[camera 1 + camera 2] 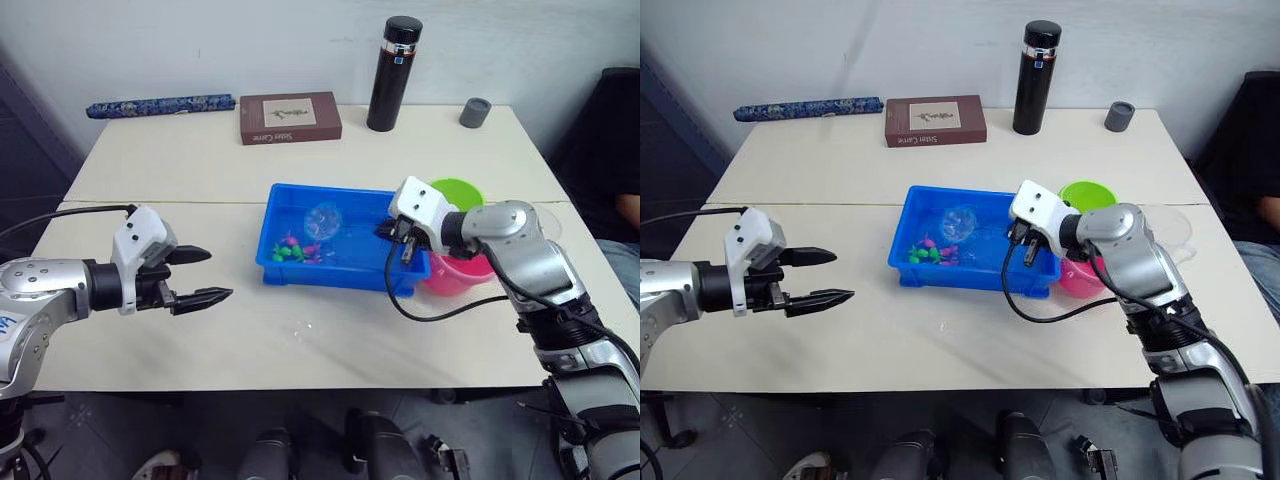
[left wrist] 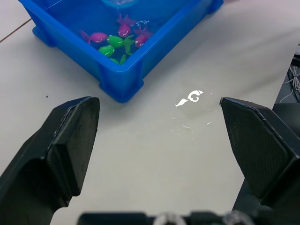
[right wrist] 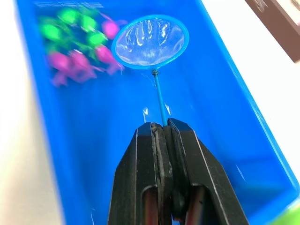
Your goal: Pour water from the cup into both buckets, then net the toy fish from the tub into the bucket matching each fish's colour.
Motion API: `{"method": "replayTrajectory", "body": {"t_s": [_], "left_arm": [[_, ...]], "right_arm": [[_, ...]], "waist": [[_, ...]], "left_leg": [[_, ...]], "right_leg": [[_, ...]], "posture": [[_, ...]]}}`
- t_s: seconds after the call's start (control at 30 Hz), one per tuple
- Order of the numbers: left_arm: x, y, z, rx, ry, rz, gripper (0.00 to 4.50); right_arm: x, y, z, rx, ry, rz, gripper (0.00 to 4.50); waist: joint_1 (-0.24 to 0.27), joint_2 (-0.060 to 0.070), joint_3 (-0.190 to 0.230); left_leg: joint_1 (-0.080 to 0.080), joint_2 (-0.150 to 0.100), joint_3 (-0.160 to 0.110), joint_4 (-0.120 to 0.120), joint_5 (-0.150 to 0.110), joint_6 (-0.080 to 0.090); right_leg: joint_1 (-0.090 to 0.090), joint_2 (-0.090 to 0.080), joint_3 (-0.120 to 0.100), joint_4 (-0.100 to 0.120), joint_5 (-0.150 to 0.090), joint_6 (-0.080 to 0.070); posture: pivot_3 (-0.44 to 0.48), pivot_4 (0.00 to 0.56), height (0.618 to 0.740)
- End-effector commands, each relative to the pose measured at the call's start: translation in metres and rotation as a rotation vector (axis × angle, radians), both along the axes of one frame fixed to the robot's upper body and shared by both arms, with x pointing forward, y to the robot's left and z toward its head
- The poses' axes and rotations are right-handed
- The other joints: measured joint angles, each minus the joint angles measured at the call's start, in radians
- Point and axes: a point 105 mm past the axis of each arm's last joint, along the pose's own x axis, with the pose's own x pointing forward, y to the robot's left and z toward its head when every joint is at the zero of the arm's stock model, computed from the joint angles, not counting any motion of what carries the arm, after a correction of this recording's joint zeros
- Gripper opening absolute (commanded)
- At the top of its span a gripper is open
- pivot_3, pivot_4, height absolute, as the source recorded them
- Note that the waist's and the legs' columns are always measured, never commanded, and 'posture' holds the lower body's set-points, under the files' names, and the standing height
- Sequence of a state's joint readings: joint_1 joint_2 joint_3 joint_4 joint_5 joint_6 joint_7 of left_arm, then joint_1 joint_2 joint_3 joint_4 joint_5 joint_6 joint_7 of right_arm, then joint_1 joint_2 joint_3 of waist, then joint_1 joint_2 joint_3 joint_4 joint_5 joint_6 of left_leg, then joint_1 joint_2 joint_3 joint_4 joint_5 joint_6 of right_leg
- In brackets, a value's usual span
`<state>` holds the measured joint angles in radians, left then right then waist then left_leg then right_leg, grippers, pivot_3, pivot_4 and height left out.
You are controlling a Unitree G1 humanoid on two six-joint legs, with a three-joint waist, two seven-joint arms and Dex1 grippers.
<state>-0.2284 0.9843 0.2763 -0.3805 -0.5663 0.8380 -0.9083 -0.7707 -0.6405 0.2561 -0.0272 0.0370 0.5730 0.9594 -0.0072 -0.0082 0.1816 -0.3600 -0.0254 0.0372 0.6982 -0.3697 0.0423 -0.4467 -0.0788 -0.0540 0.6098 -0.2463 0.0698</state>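
The blue tub (image 1: 330,273) sits mid-table with several pink and green toy fish (image 1: 298,250) bunched at its left end. My right gripper (image 1: 400,236) reaches over the tub's right end, shut on the thin handle of the net (image 3: 150,41). The net's light blue hoop hovers just beside the fish (image 3: 75,44). Behind that arm stand the lime green bucket (image 1: 458,190) and the pink bucket (image 1: 455,276). The clear cup (image 1: 1170,228) is partly hidden behind the arm. My left gripper (image 1: 220,274) is open above the table left of the tub, holding nothing.
At the table's back stand a black flask (image 1: 395,75), a small grey cup (image 1: 475,112), a brown book (image 1: 290,117) and a blue patterned roll (image 1: 160,105). Water drops (image 2: 192,97) lie on the table near the tub. A person (image 1: 625,215) sits at the right edge.
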Motion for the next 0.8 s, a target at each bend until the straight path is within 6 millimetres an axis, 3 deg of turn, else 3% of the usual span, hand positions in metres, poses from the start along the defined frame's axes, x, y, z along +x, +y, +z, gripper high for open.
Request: {"method": "replayTrajectory", "body": {"t_s": [0.03, 0.57, 0.8], "left_arm": [[-0.001, -0.001, 0.011, 0.012, -0.046, -0.011, 4.43], [-0.003, -0.002, 0.011, 0.013, -0.046, -0.011, 4.43], [-0.004, -0.001, 0.011, 0.014, -0.043, -0.007, 4.43]], "right_arm": [[-0.012, 0.006, 0.012, 0.021, -0.026, 0.049, 0.0], [-0.012, 0.05, -0.023, 0.0, -0.022, 0.064, 0.0], [-0.005, 0.035, -0.029, -0.074, -0.038, 0.028, 0.0]], "waist": [[0.0, 0.0, 0.0], [-0.005, 0.0, 0.0], [-0.006, 0.0, 0.0]], "left_leg": [[0.0, 0.0, 0.0, 0.0, 0.0, 0.0], [0.0, 0.0, 0.0, 0.0, 0.0, 0.0], [0.0, 0.0, 0.0, 0.0, 0.0, 0.0]], "right_leg": [[0.0, 0.0, 0.0, 0.0, 0.0, 0.0], [-0.001, 0.0, 0.0, 0.001, 0.0, 0.0], [0.0, 0.0, 0.0, 0.0, 0.0, 0.0]], "posture": [[0.0, 0.15, 0.74], [0.0, 0.15, 0.74], [0.0, 0.15, 0.74]]}}
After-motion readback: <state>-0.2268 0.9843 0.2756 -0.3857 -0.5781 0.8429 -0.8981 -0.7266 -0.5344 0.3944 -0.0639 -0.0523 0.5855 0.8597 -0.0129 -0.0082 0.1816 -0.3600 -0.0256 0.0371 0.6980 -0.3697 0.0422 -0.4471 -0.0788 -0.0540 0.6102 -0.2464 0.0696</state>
